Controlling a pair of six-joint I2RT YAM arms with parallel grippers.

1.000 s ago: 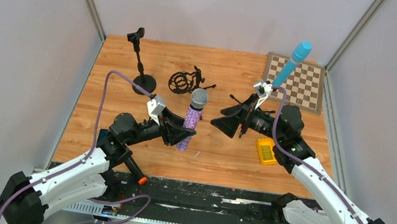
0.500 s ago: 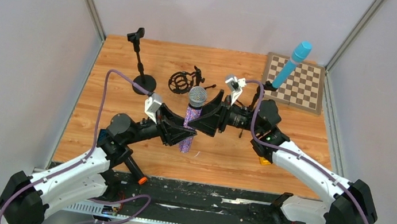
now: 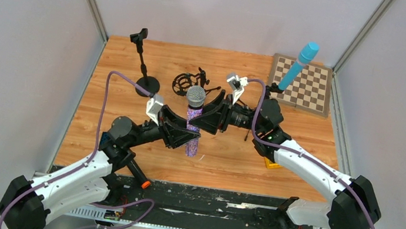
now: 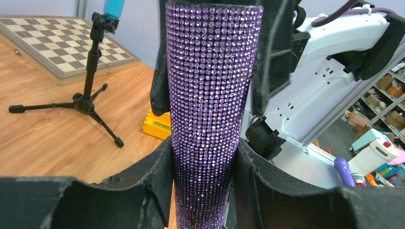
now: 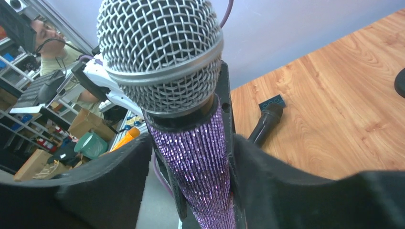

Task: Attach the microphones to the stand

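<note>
Mid-table, upright microphone [image 3: 195,97], clamped low by left gripper [image 3: 186,135], flanked under its head by right gripper [image 3: 205,116]. Behind-left, a stand [image 3: 143,62]. Far right, a chessboard [image 3: 312,88], second microphone [image 3: 301,62] raised at its left edge.

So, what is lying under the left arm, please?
A black microphone with an orange end ring lies there. In the top view the left arm covers its other end, so only the part near the ring shows.

Left claw [image 3: 185,133] and right claw [image 3: 203,112] crowd purple microphone [image 3: 195,97] mid-desk [image 3: 230,161]. Shock mount [image 3: 183,83] just behind, yellow block [image 3: 270,161] near right arm. Open desk at front centre, far middle.
</note>
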